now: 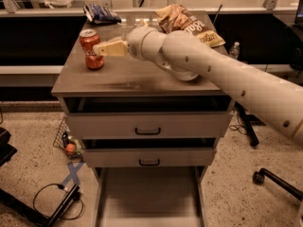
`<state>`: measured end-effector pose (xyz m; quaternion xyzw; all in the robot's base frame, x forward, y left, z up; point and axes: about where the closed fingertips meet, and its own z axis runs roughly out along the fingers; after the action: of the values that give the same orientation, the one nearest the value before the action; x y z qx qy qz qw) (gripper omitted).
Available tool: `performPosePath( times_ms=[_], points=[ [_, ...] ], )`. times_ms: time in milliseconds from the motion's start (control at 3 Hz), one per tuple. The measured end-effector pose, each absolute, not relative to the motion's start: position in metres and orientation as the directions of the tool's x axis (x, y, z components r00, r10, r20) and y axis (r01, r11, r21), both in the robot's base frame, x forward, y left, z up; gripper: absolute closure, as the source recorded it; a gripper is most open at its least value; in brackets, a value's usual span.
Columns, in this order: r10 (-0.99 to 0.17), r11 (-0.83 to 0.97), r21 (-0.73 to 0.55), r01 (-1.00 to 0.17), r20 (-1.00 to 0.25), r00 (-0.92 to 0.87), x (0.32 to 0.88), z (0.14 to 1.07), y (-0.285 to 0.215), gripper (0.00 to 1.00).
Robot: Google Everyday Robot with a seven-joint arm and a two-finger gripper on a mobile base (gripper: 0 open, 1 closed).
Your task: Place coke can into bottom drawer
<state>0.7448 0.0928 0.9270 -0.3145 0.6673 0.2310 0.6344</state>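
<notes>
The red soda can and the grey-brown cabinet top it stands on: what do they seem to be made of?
The red soda can looks like thin painted metal, judging by its silvery rim. The grey-brown cabinet top could be brushed metal or laminate: it has a dull sheen with dark smudges. The gripper, apparently matt cream plastic, is at the can's side.

Cabinet top [132,82] bears coke can [92,48], chip bag [187,20], packet [100,13]; jaws at can
</notes>
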Motion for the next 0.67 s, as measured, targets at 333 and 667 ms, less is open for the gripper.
performPosePath(
  times_ms=[333,667],
  points=[
    [-0.173,0.630,-0.121,-0.767,-0.985,0.013,0.742,0.913,0.135,0.00],
    [-0.184,0.602,-0.121,-0.789,-0.983,0.011,0.744,0.911,0.157,0.00]
  ],
)
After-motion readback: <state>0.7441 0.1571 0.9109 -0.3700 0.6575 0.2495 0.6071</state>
